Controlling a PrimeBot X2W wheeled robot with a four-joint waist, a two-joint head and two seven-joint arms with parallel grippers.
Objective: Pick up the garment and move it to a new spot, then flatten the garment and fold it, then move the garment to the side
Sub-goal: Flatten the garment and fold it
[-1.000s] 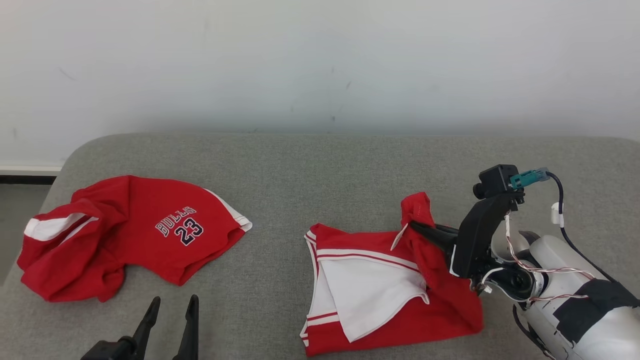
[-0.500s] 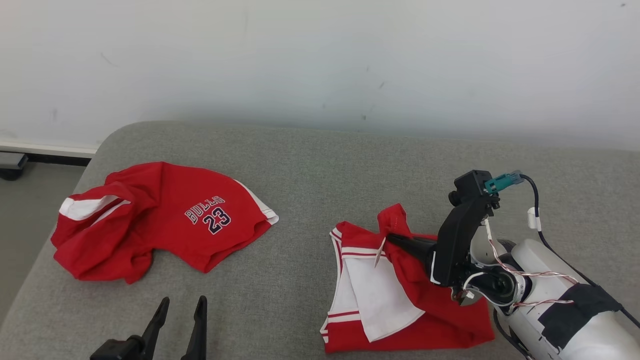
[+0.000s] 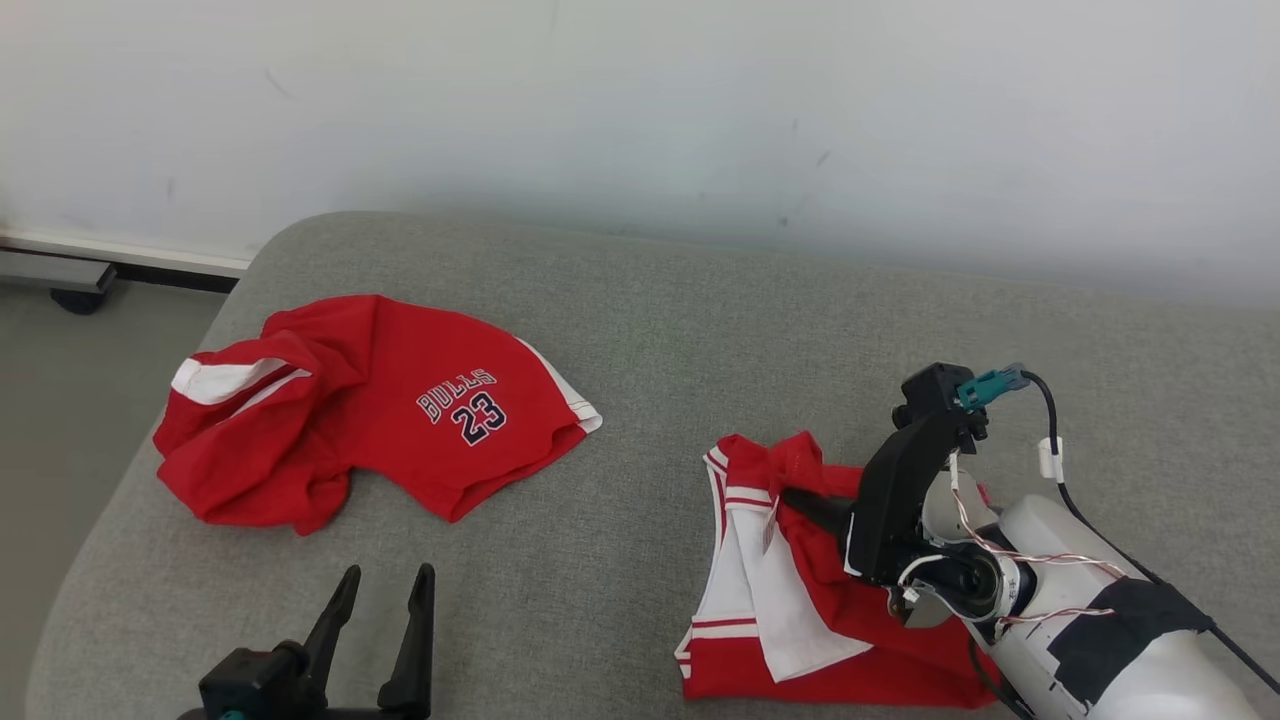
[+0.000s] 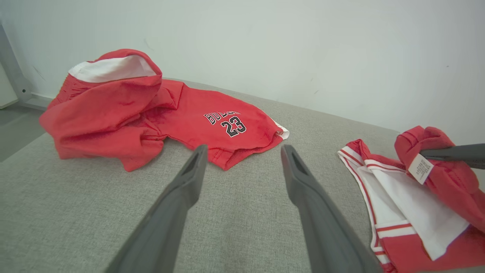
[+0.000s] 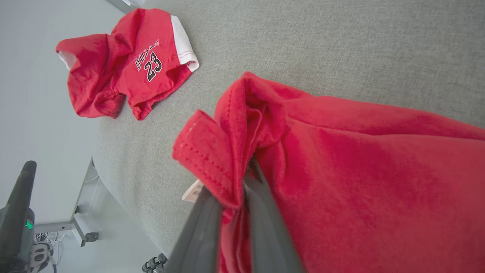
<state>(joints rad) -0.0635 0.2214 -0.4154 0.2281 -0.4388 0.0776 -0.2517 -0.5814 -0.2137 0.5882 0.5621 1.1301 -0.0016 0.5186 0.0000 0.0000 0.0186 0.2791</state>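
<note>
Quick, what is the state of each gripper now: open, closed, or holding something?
Left gripper: open, holding nothing.
Right gripper: closed on a bunched fold of the red and white garment.

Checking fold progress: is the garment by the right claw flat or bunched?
Bunched: the garment has one red edge pinched up in the right claw.

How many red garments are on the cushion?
2. The Bulls 23 jersey lies crumpled at left; the red-and-white garment at right, one fold in the jaws of the right gripper.
</note>
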